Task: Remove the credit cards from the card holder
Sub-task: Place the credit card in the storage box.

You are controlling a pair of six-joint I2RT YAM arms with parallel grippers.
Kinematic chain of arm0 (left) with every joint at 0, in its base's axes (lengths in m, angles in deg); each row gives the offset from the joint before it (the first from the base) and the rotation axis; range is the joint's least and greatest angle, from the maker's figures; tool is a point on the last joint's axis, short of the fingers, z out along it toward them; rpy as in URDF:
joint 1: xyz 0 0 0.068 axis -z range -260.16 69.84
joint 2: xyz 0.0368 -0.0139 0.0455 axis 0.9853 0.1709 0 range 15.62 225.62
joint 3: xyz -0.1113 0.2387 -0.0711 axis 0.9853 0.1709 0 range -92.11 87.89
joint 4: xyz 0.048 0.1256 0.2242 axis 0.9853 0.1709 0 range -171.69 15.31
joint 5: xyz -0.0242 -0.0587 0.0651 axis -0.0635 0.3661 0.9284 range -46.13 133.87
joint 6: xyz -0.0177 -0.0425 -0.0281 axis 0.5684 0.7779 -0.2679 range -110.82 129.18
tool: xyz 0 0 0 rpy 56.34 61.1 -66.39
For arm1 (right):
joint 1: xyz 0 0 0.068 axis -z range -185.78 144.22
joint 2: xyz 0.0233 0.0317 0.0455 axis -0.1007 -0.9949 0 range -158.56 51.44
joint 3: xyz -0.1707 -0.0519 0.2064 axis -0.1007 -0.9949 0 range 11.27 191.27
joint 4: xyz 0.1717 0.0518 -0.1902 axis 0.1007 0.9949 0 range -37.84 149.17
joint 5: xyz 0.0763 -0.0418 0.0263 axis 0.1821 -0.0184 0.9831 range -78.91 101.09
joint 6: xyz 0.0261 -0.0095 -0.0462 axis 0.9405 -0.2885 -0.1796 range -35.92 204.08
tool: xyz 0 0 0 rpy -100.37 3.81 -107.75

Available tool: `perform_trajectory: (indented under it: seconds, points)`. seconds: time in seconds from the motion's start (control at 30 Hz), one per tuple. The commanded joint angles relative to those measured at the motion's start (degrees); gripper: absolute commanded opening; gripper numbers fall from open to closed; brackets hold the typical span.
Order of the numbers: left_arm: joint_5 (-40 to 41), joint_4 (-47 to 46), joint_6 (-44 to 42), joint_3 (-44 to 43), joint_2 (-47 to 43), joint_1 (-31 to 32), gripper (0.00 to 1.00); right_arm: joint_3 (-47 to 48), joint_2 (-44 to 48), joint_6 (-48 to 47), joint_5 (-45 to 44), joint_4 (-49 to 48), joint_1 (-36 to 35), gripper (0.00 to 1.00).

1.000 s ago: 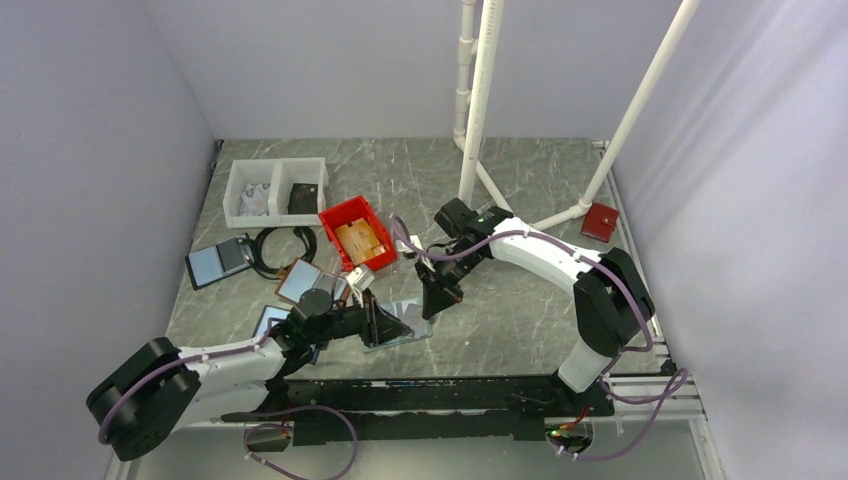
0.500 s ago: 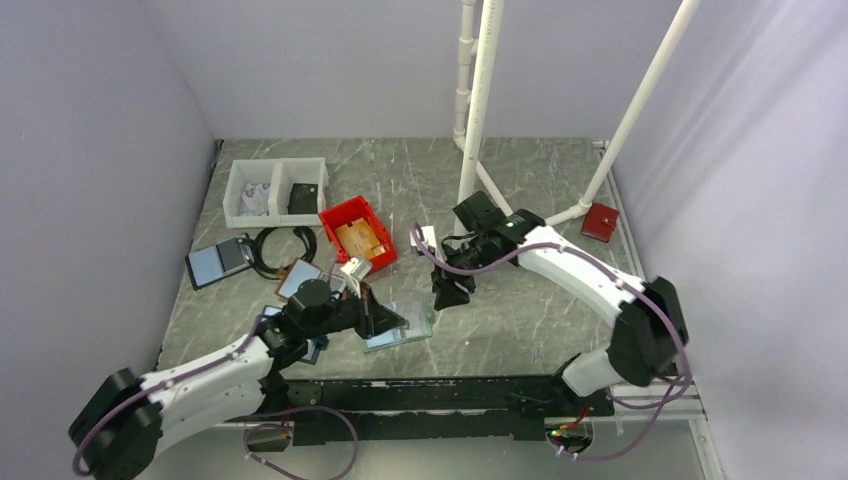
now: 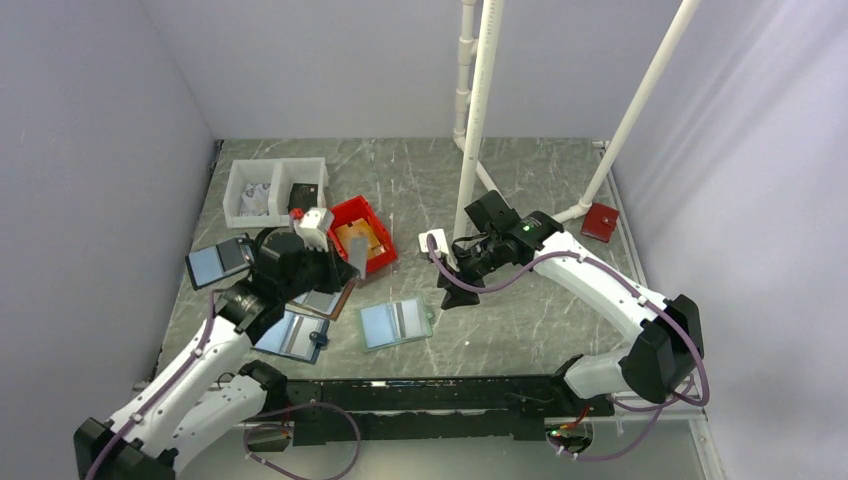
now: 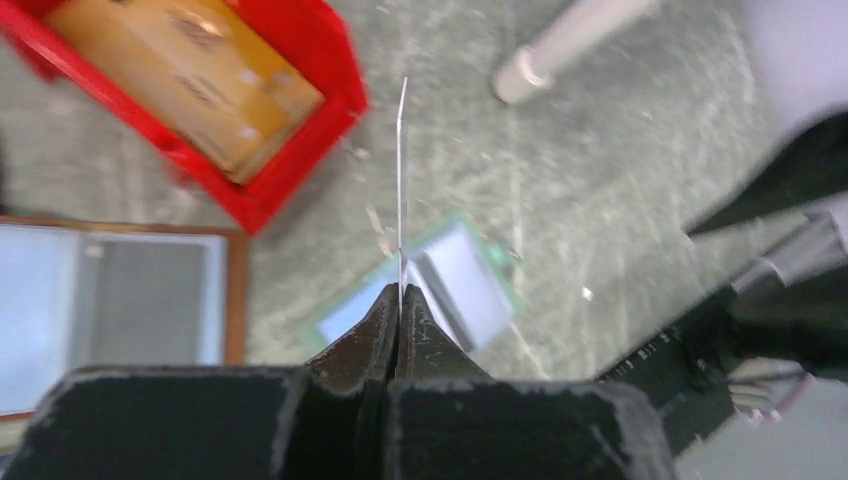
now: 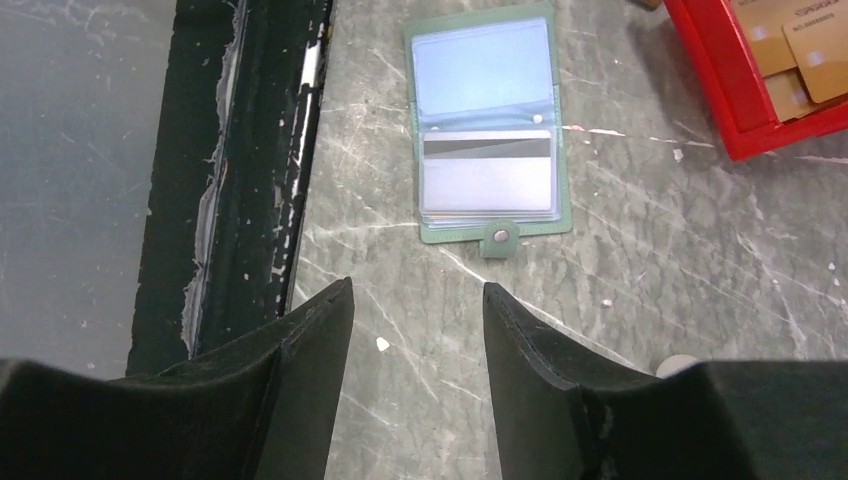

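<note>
The card holder (image 3: pixel 396 323) lies open and flat on the table, teal-edged with pale blue pockets (image 5: pixel 488 75). A pale credit card with a dark stripe (image 5: pixel 488 165) sits in its lower panel. My left gripper (image 3: pixel 348 270) is raised beside the red bin and is shut on a thin credit card (image 4: pixel 402 180), seen edge-on above the jaws (image 4: pixel 400 288). My right gripper (image 5: pixel 417 290) hangs open and empty just right of the holder (image 3: pixel 447 295). Orange-tan cards (image 3: pixel 358 238) lie in the red bin (image 3: pixel 352 208).
A brown-edged folder (image 3: pixel 320 300) and a navy-edged folder (image 3: pixel 290 335) lie left of the holder, another folder (image 3: pixel 218 262) farther left. A white two-part bin (image 3: pixel 275 168), a black cable coil (image 3: pixel 262 262), white pipes (image 3: pixel 480 100) and a small red item (image 3: pixel 601 220) stand behind.
My left gripper shut on a card, drew it out of the holder and carried it up and left toward the red bin. My right gripper opened and pulled back from the holder.
</note>
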Motion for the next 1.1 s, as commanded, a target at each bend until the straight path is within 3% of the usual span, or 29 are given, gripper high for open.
perform_trajectory:
  seconds: [0.0, 0.2, 0.43, 0.77, 1.07]
  points:
    - [-6.9, 5.0, -9.4, -7.0, 5.5, -11.6, 0.0, -0.2, 1.0, -3.7, 1.8, 1.4, -1.0, 0.53]
    - [-14.6, 3.5, -17.9, -13.7, 15.7, -28.2, 0.0, -0.3, 0.4, -3.4, 0.6, 1.1, -2.4, 0.53]
    - [-16.3, 0.6, -23.4, -21.9, 28.5, -40.4, 0.0, -0.5, -0.4, -2.9, -0.9, 0.6, -3.7, 0.53]
    - [-5.7, -11.7, -29.0, -24.0, 35.6, -43.3, 0.0, -1.0, -0.2, -2.7, -2.4, 0.0, -5.7, 0.53]
    - [-7.2, -12.5, -29.7, -29.5, 46.6, -48.9, 0.0, -1.1, -0.7, -2.7, -2.8, -0.1, -6.5, 0.53]
